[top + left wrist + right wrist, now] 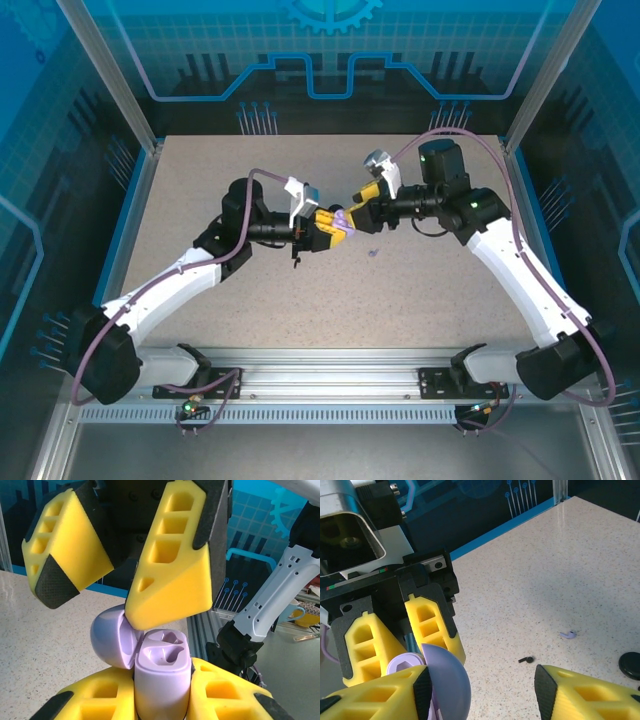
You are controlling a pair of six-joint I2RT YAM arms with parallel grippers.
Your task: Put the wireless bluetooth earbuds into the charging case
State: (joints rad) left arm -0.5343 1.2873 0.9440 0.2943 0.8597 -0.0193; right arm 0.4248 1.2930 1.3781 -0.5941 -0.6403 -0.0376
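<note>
Left tool (162, 700) pinches the open lavender charging case (162, 667) at lower centre; right tool (484, 680) spread, one finger (167, 585) touching its lid (111, 636). A lavender earbud (568, 634) and a black earbud (526, 659) lie on the tabletop (545, 555), lower right

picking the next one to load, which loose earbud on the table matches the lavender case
The pale lavender earbud, lying right of the black earbud in the right wrist view; its colour matches the charging case.
</note>
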